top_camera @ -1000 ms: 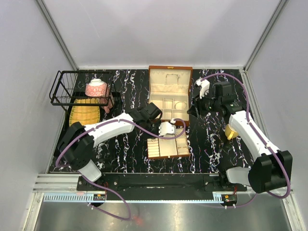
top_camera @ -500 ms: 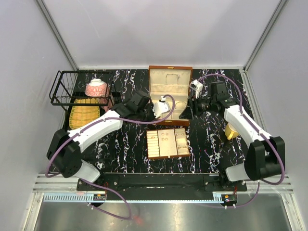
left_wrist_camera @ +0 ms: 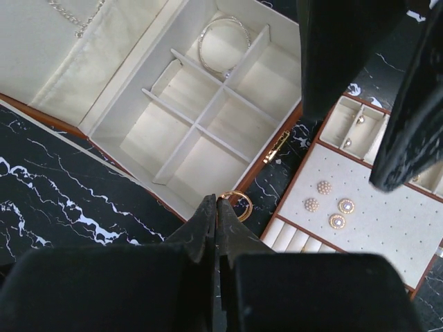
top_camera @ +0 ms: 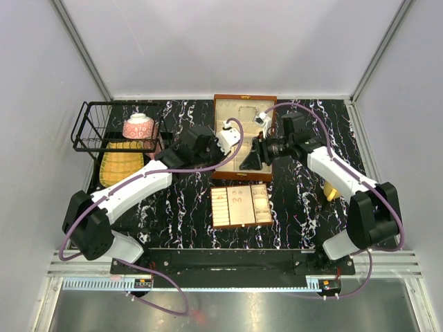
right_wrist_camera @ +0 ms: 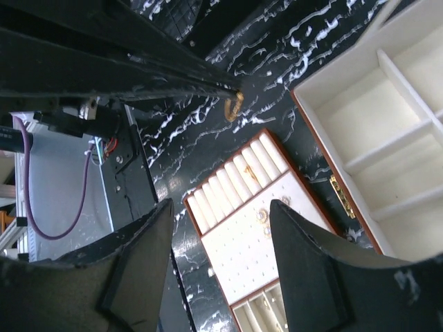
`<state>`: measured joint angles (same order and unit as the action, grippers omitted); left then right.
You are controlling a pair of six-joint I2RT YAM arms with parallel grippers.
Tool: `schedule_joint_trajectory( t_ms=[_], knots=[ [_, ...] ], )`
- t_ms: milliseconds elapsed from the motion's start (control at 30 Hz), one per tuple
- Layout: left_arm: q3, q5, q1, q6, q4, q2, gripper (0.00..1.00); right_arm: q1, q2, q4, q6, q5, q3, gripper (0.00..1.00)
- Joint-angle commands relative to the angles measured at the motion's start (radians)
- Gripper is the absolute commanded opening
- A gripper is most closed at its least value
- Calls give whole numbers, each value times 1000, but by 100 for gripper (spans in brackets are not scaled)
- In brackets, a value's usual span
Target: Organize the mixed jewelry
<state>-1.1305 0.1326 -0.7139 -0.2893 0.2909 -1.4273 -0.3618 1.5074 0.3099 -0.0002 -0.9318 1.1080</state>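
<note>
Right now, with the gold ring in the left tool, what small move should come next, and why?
Probably hold the left tool still while the right gripper comes in to take the ring. The left tool pinches the gold ring high up near the open jewelry box, and the open right gripper is moving in toward it.

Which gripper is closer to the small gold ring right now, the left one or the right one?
Left. The left gripper pinches the small gold ring at its shut fingertips; the right gripper hangs open to the ring's right, not touching it.
</note>
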Motion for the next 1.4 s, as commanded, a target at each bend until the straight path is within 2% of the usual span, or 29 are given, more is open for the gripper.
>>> schedule_joint_trajectory(
  t_ms=[0, 367, 1367],
  knots=[
    [-12, -53, 7, 51, -73, 24, 0, -46, 22, -91, 46, 45, 69, 64],
    [14, -68, 5, 68, -99, 47, 0, -85, 91, -181, 94, 151, 93, 59],
    [17, -71, 5, 72, -102, 53, 0, -134, 145, -242, 144, 169, 134, 44]
  ],
)
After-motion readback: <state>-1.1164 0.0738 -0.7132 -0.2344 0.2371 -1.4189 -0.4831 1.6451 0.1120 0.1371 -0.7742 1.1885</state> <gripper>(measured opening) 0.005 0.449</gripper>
